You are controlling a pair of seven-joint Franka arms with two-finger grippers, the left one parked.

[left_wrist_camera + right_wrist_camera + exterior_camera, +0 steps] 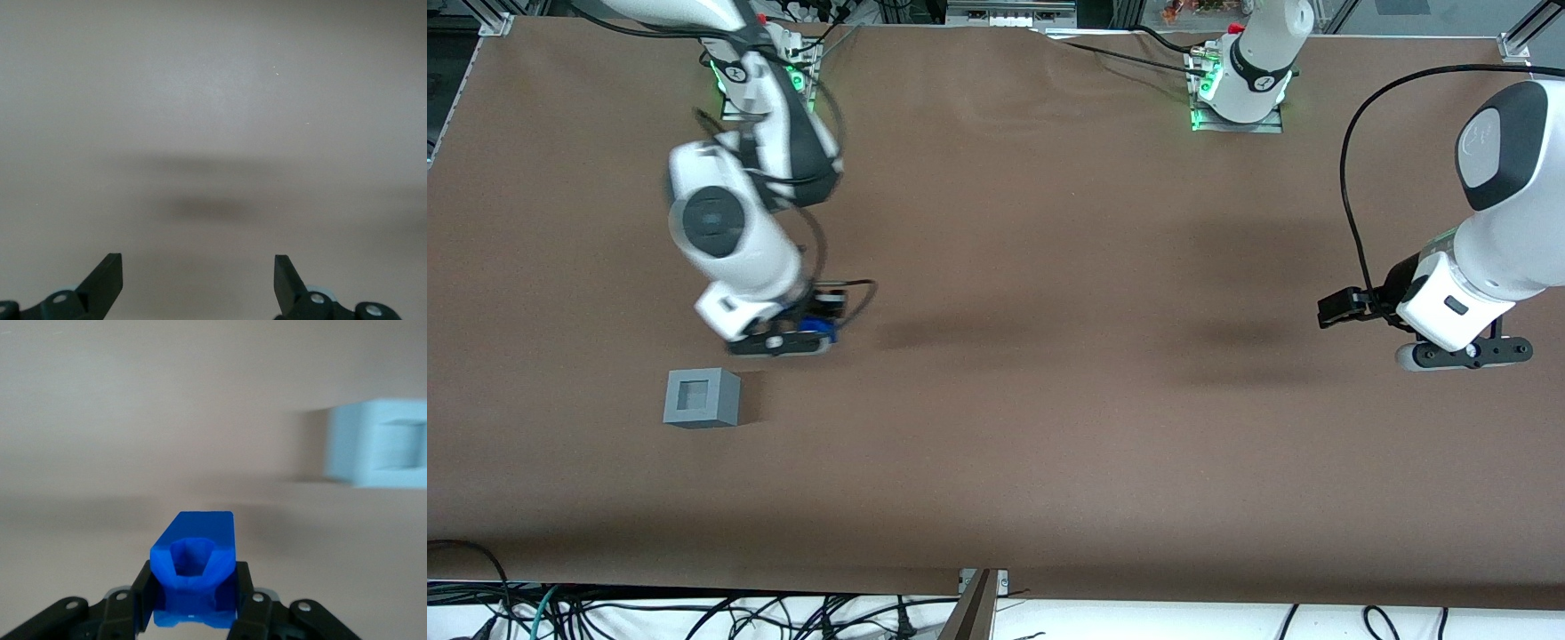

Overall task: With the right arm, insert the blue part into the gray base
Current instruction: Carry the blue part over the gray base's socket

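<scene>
The blue part [195, 567] sits clamped between the two black fingers of my right gripper [192, 593], with its hollow end facing the wrist camera. From the front, the gripper [790, 338] hangs well above the table and a sliver of the blue part [815, 326] shows beneath the wrist. The gray base [702, 397], a light-grey cube with a square recess in its top, stands on the table nearer the front camera than the gripper, a short way apart. The wrist camera also catches the gray base [379, 444], blurred, off to one side of the held part.
Brown table cover [1049, 400] spreads across the whole work area. The working arm's mount [769, 80] stands at the table's edge farthest from the front camera. Cables hang below the near edge [694, 613].
</scene>
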